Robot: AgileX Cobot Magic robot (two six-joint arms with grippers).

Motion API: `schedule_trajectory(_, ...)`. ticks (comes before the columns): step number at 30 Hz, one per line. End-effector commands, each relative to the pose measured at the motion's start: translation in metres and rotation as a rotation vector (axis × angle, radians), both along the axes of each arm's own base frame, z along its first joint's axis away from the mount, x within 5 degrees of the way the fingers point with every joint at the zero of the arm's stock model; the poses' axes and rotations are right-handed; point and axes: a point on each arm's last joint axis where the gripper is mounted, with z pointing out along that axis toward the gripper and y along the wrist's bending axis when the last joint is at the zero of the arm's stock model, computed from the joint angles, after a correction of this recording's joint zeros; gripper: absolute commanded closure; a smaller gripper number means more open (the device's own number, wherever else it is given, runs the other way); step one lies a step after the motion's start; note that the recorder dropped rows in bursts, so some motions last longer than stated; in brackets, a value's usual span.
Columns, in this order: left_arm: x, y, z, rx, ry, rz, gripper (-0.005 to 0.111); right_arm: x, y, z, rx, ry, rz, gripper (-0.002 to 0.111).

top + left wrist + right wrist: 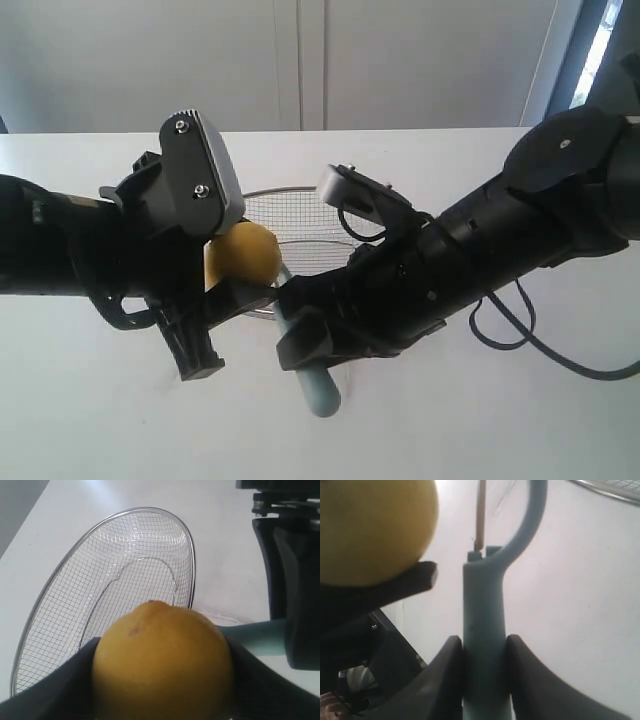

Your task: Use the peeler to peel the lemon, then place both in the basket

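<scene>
Nearest, the pale teal peeler (318, 390) is clamped by its handle in the right gripper (305, 345), blade head beside the lemon (245, 252). Spread wide, the left gripper (215, 290) pinches the lemon above the white table (450, 420), at the wire basket's (280, 191) near left edge.

Table (470, 425): white, smooth, plain top. Bore one basket (290, 215), shallow oval of silver wire mesh, standing near the middle. One black cable (531, 338) looped over the surface at right.
</scene>
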Motion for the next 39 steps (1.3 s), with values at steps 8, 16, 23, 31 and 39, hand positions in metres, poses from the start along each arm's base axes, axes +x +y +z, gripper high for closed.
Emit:
schedule_trajectory(8,-0.001,-0.001,0.001,-0.018,0.008,0.011,0.107,-0.004,-0.006,0.017,0.01,-0.101,-0.005,0.108)
schedule_trajectory(16,-0.001,-0.001,0.001,-0.018,0.008,0.011,0.107,-0.011,-0.017,0.041,0.003,-0.195,-0.052,0.108)
schedule_trajectory(23,-0.001,-0.001,0.001,-0.018,0.009,0.01,0.107,-0.023,-0.023,0.062,0.046,-0.259,-0.054,0.108)
schedule_trajectory(31,-0.001,-0.001,0.001,-0.018,0.009,0.01,0.107,-0.038,-0.039,0.084,0.014,-0.35,-0.081,0.108)
schedule_trajectory(39,-0.002,-0.001,0.0,-0.017,0.014,0.005,0.107,-0.027,-0.056,0.073,-0.207,-0.382,-0.194,0.108)
